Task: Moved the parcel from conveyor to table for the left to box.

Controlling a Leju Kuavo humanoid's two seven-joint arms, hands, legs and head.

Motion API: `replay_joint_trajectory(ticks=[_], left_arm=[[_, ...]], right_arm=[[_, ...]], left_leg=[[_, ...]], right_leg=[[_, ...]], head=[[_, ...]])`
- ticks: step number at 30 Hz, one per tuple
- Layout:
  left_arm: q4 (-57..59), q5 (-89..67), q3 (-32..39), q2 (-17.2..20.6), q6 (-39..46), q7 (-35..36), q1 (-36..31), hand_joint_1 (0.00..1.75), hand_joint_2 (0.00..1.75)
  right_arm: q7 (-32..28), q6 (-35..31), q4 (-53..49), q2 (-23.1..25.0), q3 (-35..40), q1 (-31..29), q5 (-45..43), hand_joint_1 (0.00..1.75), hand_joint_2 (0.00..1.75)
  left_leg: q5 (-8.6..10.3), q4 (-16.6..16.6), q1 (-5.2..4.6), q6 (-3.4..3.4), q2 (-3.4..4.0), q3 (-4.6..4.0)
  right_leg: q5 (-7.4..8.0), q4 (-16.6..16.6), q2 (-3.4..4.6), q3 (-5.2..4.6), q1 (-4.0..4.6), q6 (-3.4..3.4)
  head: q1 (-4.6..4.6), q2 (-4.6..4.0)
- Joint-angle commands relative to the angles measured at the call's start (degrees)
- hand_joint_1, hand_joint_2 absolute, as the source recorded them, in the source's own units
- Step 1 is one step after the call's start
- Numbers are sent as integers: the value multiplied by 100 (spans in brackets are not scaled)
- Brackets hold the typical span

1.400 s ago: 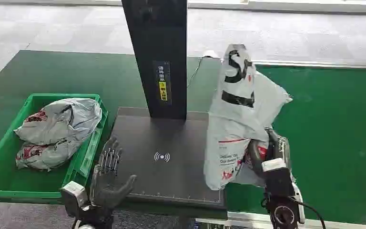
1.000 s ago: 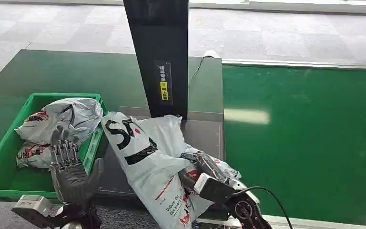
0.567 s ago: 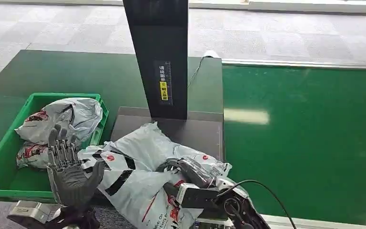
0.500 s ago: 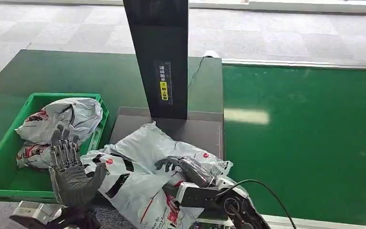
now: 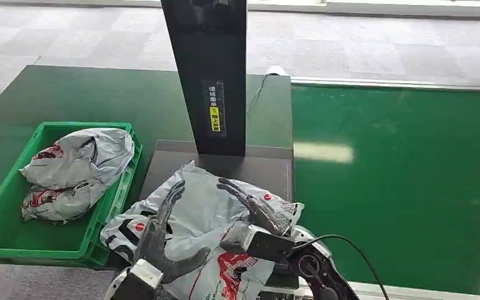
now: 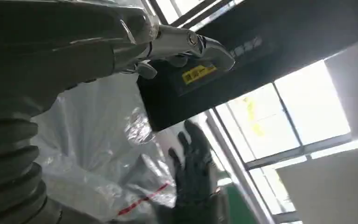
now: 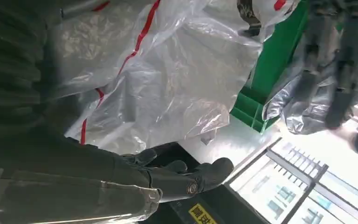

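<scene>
right hand (image 5: pixel 256 215) lies over the near right part of the parcel (image 5: pixel 203 215), fingers spread and pointing far-left, nothing pinched that i can make out, so i read it as let go. left hand (image 5: pixel 162 240) is on the near left of the same parcel, fingers stretched up across the plastic and thumb out to the side, also apart and gripping nothing. in the left wrist view i see that hand's own fingers (image 6: pixel 186 39) held straight over the plastic.

the parcel sits on the dark scanner plate (image 5: pixel 269 169) at the near edge of the table (image 5: pixel 87 97), in front of the black post (image 5: pixel 209 75), with its near end hanging over the plate's front edge. its long axis runs roughly from near left to far right. both hands are on it; the left is the one nearer the green crate (image 5: pixel 12 240), which lies to the left, well clear of the conveyor (image 5: pixel 412 175) on the right.

it's a soft grey poly mailer, crumpled and shiny, with red stripes and red print near me and black lettering at the left end. i judge it floppy, likely to sag when lifted.
</scene>
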Motion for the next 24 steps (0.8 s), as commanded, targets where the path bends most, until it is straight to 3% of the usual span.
replay_joint_trajectory(ticks=[1, 7, 12, 16, 24], left_arm=[[833, -261, -483, 186, 79, 138, -271, 0, 175], [943, -452, -583, 290, -280, 419, -335, 0, 175], [2039, -1057, -828, 308, -809, 1087, -695, 0, 175], [2949, -1174, -946, 241, -1110, 1239, -894, 0, 175], [3135, -1296, -899, 173, -1145, 1517, -932, 0, 175]], right_arm=[[31, -28, 277, -5, -157, -116, -14, 0, 175], [86, -155, 249, -12, -171, -82, 110, 0, 175], [95, -254, 46, 35, -457, 166, 109, 0, 175], [112, -307, 45, 91, -484, 246, 217, 0, 175], [144, -339, -127, 172, -585, 391, 280, 0, 175]], left_leg=[[6, -9, 3, 4, -27, 3], [6, -8, 5, 3, -24, 2], [9, -13, 1, 2, -33, 9], [13, -19, 3, 3, -41, 11], [4, -9, 0, 3, -26, 19]], right_leg=[[4, -11, 7, 8, 2, -6], [7, -12, 13, 6, 4, -7], [3, -13, -6, 14, -1, -5], [7, -21, -3, 17, 2, -7], [3, -8, 0, 24, -1, -3]], head=[[0, 0], [-2, 0], [0, 0], [0, 0], [0, 0]])
